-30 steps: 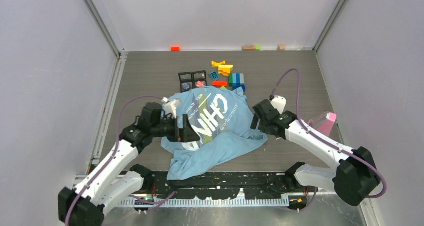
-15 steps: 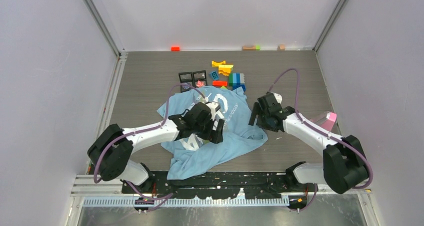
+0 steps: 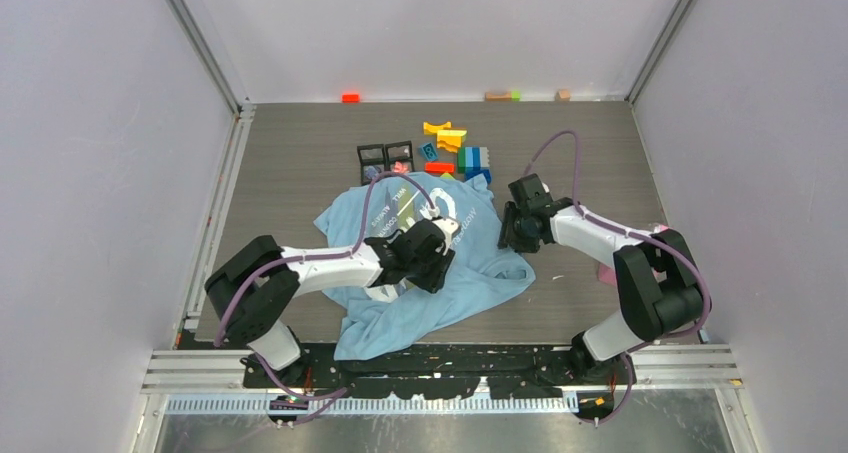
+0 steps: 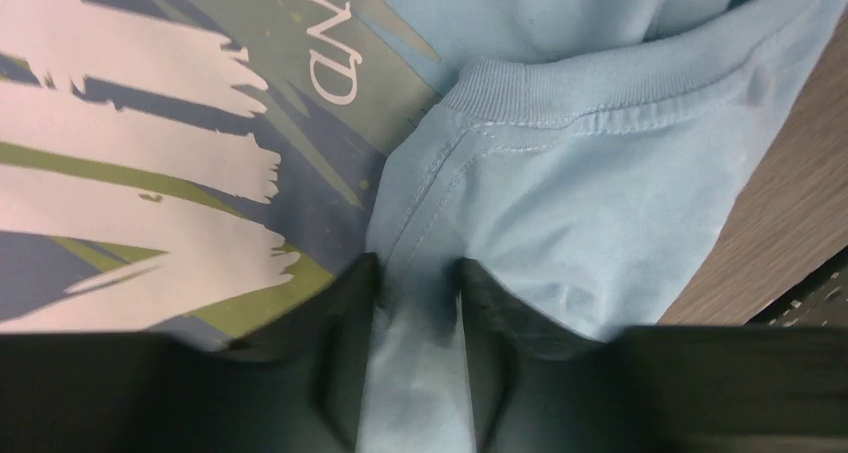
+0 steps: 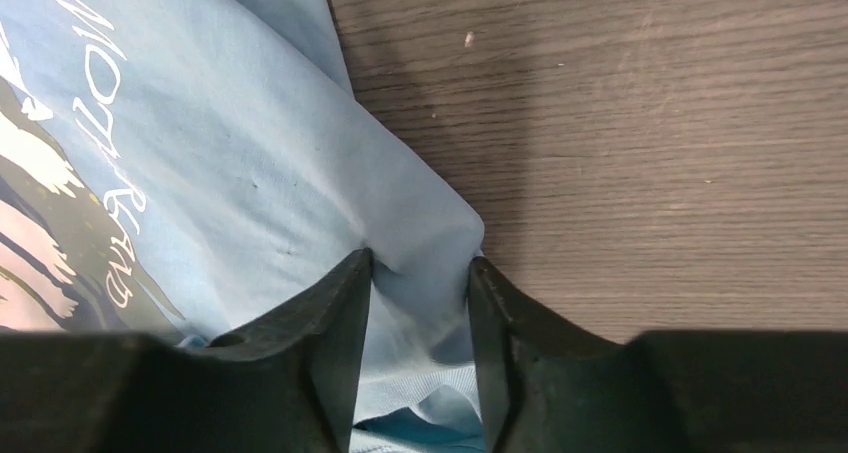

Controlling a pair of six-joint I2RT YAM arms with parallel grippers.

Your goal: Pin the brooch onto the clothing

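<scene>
The clothing (image 3: 470, 273), a light blue T-shirt with white lettering, lies rumpled in the middle of the table. My left gripper (image 3: 432, 271) is down on its centre. In the left wrist view the fingers (image 4: 418, 268) are closing on a fold of blue fabric (image 4: 560, 173) just below the ribbed collar. My right gripper (image 3: 508, 237) is at the shirt's right edge. Its fingers (image 5: 420, 263) are closing on a bunched corner of the cloth (image 5: 250, 153) over bare wood. The brooch (image 3: 401, 165) is a tiny pinkish speck in a black tray behind the shirt.
Two small black trays (image 3: 372, 154) sit just behind the shirt. Coloured toy blocks (image 3: 455, 145) lie to their right. A pink object (image 3: 660, 229) peeks from behind the right arm. More small blocks (image 3: 350, 97) line the back wall. A black rail (image 3: 440, 378) runs along the near edge.
My left arm swung from the shirt's left edge to its centre, and the right gripper moved down to the shirt's right edge. Both pairs of jaws began closing onto fabric.
</scene>
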